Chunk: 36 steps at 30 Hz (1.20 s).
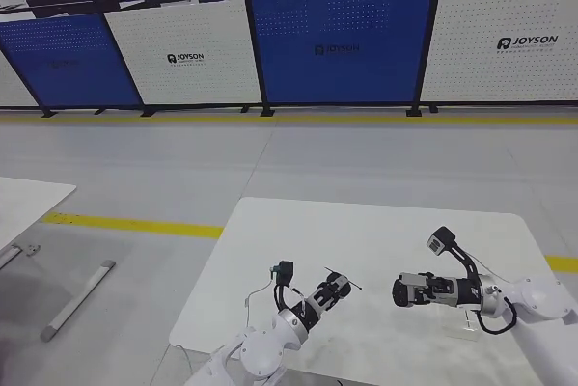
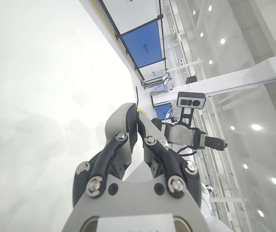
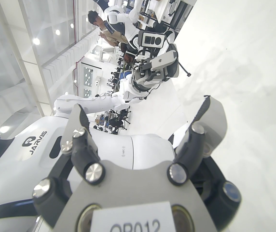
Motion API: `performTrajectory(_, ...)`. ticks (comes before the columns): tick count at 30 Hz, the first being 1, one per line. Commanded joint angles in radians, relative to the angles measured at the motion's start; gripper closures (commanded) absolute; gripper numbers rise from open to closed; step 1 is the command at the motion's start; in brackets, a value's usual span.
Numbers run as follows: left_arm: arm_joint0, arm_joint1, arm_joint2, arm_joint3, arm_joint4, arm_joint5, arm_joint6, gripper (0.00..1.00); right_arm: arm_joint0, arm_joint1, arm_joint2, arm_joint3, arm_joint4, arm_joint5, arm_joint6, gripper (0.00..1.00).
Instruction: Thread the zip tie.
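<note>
Between the pads of the left gripper (image 2: 137, 119) sits the zip tie (image 2: 136, 95): the two fingers are pressed together on the thin black strip, and a short length of it stands out past the fingertips, with the white table (image 2: 44, 73) underneath. From above, the left gripper (image 1: 341, 284) hangs over the near part of the table (image 1: 385, 232), and the zip tie (image 1: 355, 285) crosses its tip as a fine dark line, sticking out on both sides of the fingers.

Just across from it, facing it with a small gap between them, is the right gripper (image 1: 398, 290). Its own wrist camera shows the right gripper (image 3: 142, 105) with the fingers spread wide and nothing between them. Beyond those fingers, the left gripper (image 3: 174, 65) is seen farther off, the zip tie (image 3: 183, 68) slanting out of it and ending in a small thicker tip above the tabletop.

Farther out, away from both grippers, a yellow line (image 1: 134, 225) runs along the grey floor, a second white table (image 1: 18, 207) stands off to the side, and blue and white panels (image 1: 337, 48) close off the back
</note>
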<state>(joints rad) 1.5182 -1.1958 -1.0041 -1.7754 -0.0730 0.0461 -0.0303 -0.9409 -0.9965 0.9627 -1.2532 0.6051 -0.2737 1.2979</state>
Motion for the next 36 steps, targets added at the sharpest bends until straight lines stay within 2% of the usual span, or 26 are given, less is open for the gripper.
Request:
performTrajectory(1,0.000,0.000,0.000,0.000,0.000,0.000,0.000,1.00,0.000,0.000,0.000,0.000,0.000,0.000,0.000,0.00)
performTrajectory(4,0.000,0.000,0.000,0.000,0.000,0.000,0.000,1.00,-0.002,0.007,0.017,-0.032,-0.080,-0.006,-0.031,0.00)
performTrajectory(8,0.000,0.000,0.000,0.000,0.000,0.000,0.000,1.00,-0.004,0.028,0.072,-0.059,-0.172,0.020,-0.026,0.00)
performTrajectory(11,0.000,0.000,0.000,0.000,0.000,0.000,0.000,1.00,-0.005,0.044,0.112,-0.077,-0.168,0.060,0.068,0.00)
performTrajectory(12,0.000,0.000,0.000,0.000,0.000,0.000,0.000,1.00,-0.001,0.050,0.123,-0.080,-0.214,0.070,0.064,0.00)
performTrajectory(14,0.000,0.000,0.000,0.000,0.000,0.000,0.000,1.00,0.004,0.060,0.128,-0.097,-0.299,0.122,0.079,0.00)
performTrajectory(25,0.000,0.000,0.000,0.000,0.000,0.000,0.000,1.00,0.005,0.060,0.130,-0.098,-0.304,0.129,0.076,0.00)
performTrajectory(26,0.000,0.000,0.000,0.000,0.000,0.000,0.000,1.00,0.000,0.061,0.131,-0.104,-0.327,0.135,0.044,0.00)
performTrajectory(27,0.000,0.000,0.000,0.000,0.000,0.000,0.000,1.00,-0.005,0.064,0.134,-0.122,-0.382,0.164,0.000,0.00)
performTrajectory(29,0.000,0.000,0.000,0.000,0.000,0.000,0.000,1.00,-0.014,0.070,0.149,-0.149,-0.412,0.190,-0.023,0.00)
performTrajectory(33,0.000,0.000,0.000,0.000,0.000,0.000,0.000,1.00,-0.019,0.093,0.200,-0.173,-0.509,0.223,0.023,0.00)
performTrajectory(36,0.000,0.000,0.000,0.000,0.000,0.000,0.000,1.00,-0.004,0.102,0.205,-0.171,-0.598,0.247,0.047,0.00)
